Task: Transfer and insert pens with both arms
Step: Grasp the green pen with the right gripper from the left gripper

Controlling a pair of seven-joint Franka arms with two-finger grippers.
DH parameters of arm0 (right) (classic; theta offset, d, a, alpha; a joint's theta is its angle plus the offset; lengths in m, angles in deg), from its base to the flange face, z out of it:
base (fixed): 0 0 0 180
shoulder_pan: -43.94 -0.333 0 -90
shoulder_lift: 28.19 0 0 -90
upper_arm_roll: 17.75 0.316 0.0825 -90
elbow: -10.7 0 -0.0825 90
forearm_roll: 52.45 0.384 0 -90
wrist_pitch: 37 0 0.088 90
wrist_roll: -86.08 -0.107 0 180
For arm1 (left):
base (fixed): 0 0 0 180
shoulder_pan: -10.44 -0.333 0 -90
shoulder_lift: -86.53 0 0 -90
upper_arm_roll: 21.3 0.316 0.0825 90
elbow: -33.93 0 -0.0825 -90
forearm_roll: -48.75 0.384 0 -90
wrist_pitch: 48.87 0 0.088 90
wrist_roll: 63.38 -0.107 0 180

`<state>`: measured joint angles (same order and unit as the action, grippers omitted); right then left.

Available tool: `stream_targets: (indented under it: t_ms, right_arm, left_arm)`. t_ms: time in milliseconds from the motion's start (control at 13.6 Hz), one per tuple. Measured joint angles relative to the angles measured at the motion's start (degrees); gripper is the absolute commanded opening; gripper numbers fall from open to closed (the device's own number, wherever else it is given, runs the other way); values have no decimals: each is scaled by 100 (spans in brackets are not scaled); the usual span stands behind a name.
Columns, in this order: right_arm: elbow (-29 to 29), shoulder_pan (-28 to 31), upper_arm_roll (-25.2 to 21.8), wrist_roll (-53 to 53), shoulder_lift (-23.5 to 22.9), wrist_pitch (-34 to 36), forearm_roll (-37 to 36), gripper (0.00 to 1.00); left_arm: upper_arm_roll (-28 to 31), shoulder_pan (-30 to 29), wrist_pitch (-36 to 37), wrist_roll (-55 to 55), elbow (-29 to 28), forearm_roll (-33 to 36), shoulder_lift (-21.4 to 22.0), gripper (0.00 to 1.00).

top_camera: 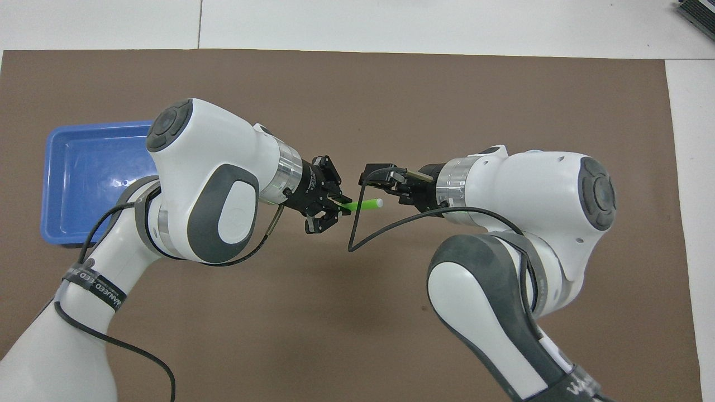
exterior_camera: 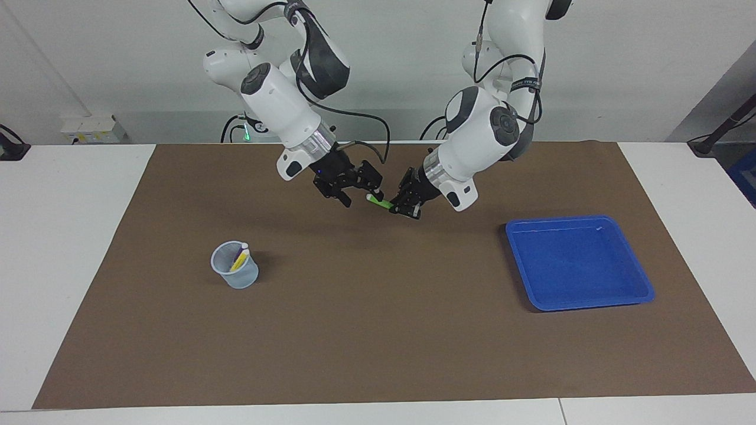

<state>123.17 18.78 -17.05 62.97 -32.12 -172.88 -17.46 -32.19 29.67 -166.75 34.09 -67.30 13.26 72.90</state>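
The green pen [exterior_camera: 383, 203] [top_camera: 362, 205] hangs over the middle of the brown mat, with my left gripper [exterior_camera: 394, 208] [top_camera: 342, 205] shut on its green end. Its pale end points at my right gripper [exterior_camera: 361, 196] [top_camera: 375, 192], which is open, and the pale tip lies between that gripper's fingers without being clamped. A yellow pen [exterior_camera: 240, 261] and a purple pen [exterior_camera: 237, 254] stand in a clear cup [exterior_camera: 243, 278] toward the right arm's end of the table. The overhead view hides the cup under the right arm.
A blue tray [exterior_camera: 641, 292] [top_camera: 56, 167] with nothing in it lies on the mat toward the left arm's end. The brown mat [exterior_camera: 378, 330] covers most of the white table. A black cable [top_camera: 357, 234] loops below the right wrist.
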Motion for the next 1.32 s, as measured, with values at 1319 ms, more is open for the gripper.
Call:
stream_targets:
  t_ms: [1319]
  right_arm:
    - [67, -42, 3, 0, 0, 88, 0, 41]
  left_arm:
    - [12, -6, -216, 3, -65, -192, 0, 0]
